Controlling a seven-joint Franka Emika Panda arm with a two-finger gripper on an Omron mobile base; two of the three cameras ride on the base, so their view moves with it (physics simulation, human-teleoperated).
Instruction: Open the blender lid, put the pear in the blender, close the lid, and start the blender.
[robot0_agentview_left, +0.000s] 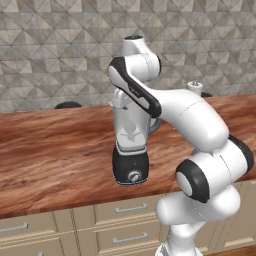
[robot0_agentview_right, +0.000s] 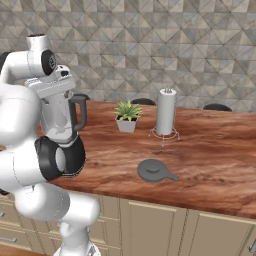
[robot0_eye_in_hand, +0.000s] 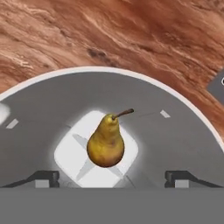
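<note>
Brownish-tan and tapered, with a short dark stem, the small pear (robot0_eye_in_hand: 106, 142) sat inside the clear grey-tinted blender jar (robot0_eye_in_hand: 183, 131), over the pale square plate at the jar's bottom, as the hand view looked straight down into the open rim. Both small dark finger tips of the white arm's two-finger gripper (robot0_eye_in_hand: 112, 179) stood wide apart at the bottom of that view, one to each side of the pear and touching nothing, so the pincer was released and empty.

From the left base view, the blender (robot0_agentview_left: 131, 150) stood on the reddish-brown wooden counter (robot0_agentview_left: 55, 150), its squat black base and round silver knob (robot0_agentview_left: 133, 176) facing the cabinet fronts, with the arm bent over the jar's top. From the right base view, the jar's dark side handle (robot0_agentview_right: 80, 112) showed beside the arm.

Well apart from the blender, the dark grey round blender lid (robot0_agentview_right: 154, 170) lay flat on the counter, so the jar was uncovered. Beyond the lid stood a slim white paper-towel roll on a wire stand (robot0_agentview_right: 165, 112), and near it a small green plant in a grey pot (robot0_agentview_right: 127, 116).
</note>
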